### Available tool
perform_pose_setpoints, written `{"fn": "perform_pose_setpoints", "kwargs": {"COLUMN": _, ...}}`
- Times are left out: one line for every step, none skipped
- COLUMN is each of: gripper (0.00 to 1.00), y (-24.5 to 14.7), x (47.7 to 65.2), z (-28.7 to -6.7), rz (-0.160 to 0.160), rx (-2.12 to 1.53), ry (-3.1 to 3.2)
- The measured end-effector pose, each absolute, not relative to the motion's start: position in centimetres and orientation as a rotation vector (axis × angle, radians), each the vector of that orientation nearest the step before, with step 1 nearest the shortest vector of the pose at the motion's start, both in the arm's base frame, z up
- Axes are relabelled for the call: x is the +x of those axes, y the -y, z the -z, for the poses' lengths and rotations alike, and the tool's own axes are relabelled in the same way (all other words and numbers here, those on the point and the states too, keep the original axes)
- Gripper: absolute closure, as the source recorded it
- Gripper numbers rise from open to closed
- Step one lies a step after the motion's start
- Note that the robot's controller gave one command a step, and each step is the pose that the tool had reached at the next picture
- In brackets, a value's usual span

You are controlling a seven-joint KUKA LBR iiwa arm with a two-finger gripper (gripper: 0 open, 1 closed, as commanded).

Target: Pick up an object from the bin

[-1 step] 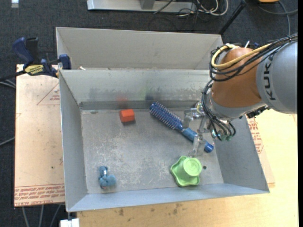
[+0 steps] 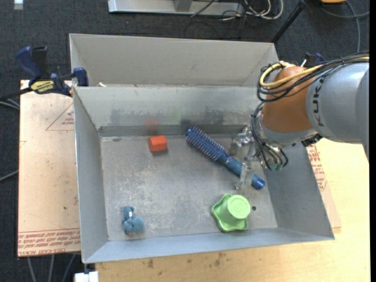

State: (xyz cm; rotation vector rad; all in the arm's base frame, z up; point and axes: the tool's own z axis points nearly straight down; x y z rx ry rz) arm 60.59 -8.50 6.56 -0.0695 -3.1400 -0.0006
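A blue hairbrush [image 2: 207, 146] lies slanted in the right half of the bin, bristle head toward the back wall and handle toward the right wall. My gripper [image 2: 243, 160] hangs over the handle end of that brush, close to the right wall. Whether it touches the handle is hidden by its own body. A green flower-shaped cup [image 2: 232, 212] sits just in front of the gripper, near the front right corner.
A small orange-red block [image 2: 157, 144] rests near the back wall, left of the brush. A small blue toy [image 2: 132, 222] lies in the front left corner. The arm with its orange cover and cables reaches in over the right rim.
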Motion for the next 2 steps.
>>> {"fn": "perform_pose_setpoints", "kwargs": {"gripper": 1.0, "y": 8.3, "x": 60.7, "z": -7.0, "rz": 0.001, "rx": -0.062, "ry": 3.144}}
{"fn": "perform_pose_setpoints", "kwargs": {"gripper": 1.0, "y": 9.2, "x": 63.7, "z": -27.3, "rz": -0.003, "rx": -0.036, "ry": 3.153}}
